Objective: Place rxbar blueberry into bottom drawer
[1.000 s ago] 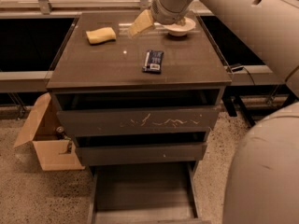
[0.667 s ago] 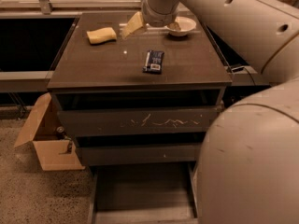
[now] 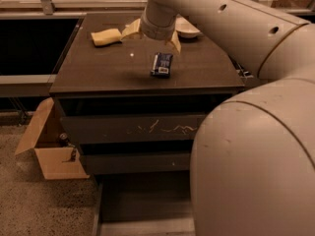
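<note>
The rxbar blueberry (image 3: pixel 162 64), a dark blue wrapper with white markings, lies flat on the cabinet top (image 3: pixel 98 68), right of its middle. My gripper (image 3: pixel 153 36) hangs over the cabinet top just behind the bar. It is open and empty, with one pale finger (image 3: pixel 130 30) to the left and the other at the right, close to the bar's far end. The bottom drawer (image 3: pixel 142 200) is pulled out below the cabinet, and its flat grey floor shows. My arm covers the drawer's right part.
A yellow sponge (image 3: pixel 106 37) lies at the back left of the cabinet top. A white bowl (image 3: pixel 188 31) stands at the back right. The scratched top drawer front (image 3: pixel 133 128) and the plain middle drawer (image 3: pixel 133 162) are shut. An open cardboard box (image 3: pixel 49 149) stands on the floor at the left.
My gripper has moved forward and down from the back of the cabinet top toward the bar. The arm now fills the right of the view. The bar has not moved.
</note>
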